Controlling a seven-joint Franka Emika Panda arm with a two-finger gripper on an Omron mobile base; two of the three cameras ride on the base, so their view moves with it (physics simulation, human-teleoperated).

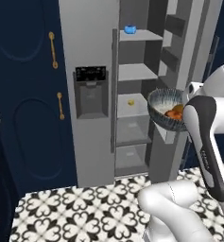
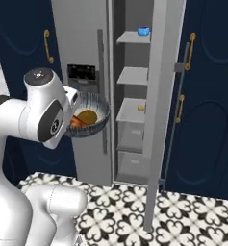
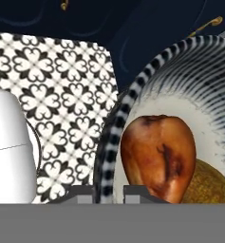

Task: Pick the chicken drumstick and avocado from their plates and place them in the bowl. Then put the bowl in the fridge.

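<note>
My gripper (image 3: 108,193) is shut on the rim of the bowl (image 3: 199,71), one finger inside the rim and one outside. I hold the bowl (image 1: 161,103) in the air in front of the open fridge (image 1: 90,56), about level with its middle shelf. Its wall is striped dark and pale. Inside lie the reddish-brown chicken drumstick (image 3: 157,154) and, beside it, the avocado (image 3: 210,184). In the right base view the bowl (image 2: 97,104) hangs left of the open compartment, with the avocado (image 2: 87,116) and drumstick (image 2: 76,122) in it. The plates are out of view.
The fridge's right door (image 2: 158,120) stands open, showing several grey shelves and drawers. A small blue item (image 1: 129,29) sits on the top shelf, a small yellow one (image 1: 131,101) on the middle shelf. Navy cabinets (image 1: 23,94) flank the fridge over a patterned floor (image 1: 85,212).
</note>
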